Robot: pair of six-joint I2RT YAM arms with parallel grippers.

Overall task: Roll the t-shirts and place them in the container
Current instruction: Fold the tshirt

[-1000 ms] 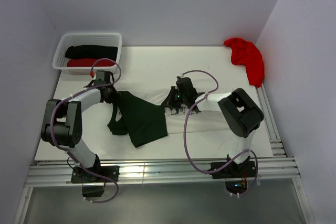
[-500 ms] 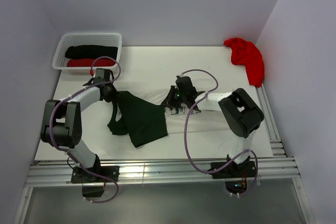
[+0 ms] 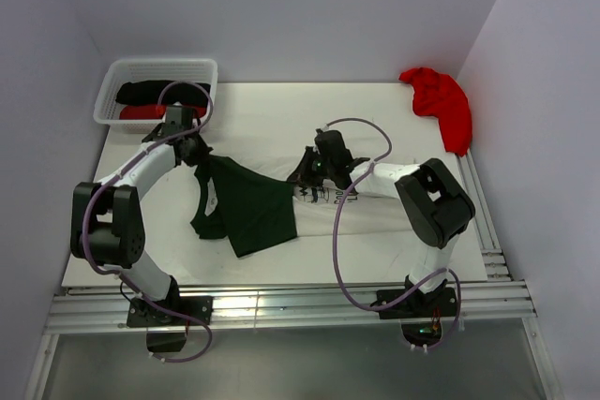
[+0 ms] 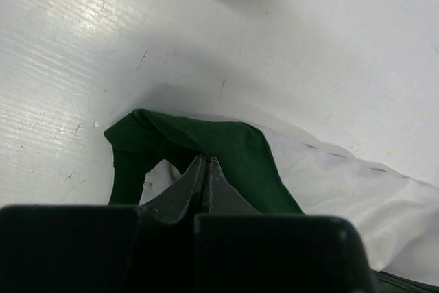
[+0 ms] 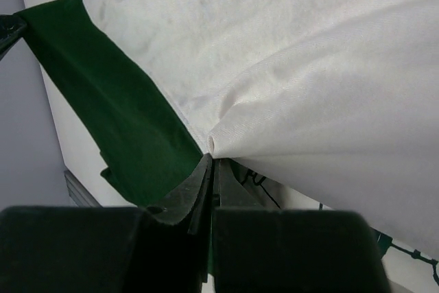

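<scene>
The cream t-shirt with dark green sleeves [image 3: 248, 208] lies across the middle of the table, its print partly showing by the right gripper. My left gripper [image 3: 194, 155] is shut on its green sleeve [image 4: 226, 145], pinching the cloth at the shirt's far left corner. My right gripper [image 3: 309, 168] is shut on a fold of the cream cloth [image 5: 288, 101] beside the same green sleeve [image 5: 110, 94]. The cloth hangs stretched between the two grippers. A plain red t-shirt [image 3: 441, 102] lies bunched at the far right corner. A black roll [image 3: 150, 91] and a red roll [image 3: 141, 111] lie in the basket.
The white mesh basket [image 3: 114, 77] stands at the far left corner, just behind my left arm. Walls close in the table on the left, back and right. A metal rail [image 3: 281, 306] runs along the near edge.
Both grippers have moved slightly away from me, toward the back of the table, drawing the shirt's top edge with them. The left gripper now sits closer to the basket.
</scene>
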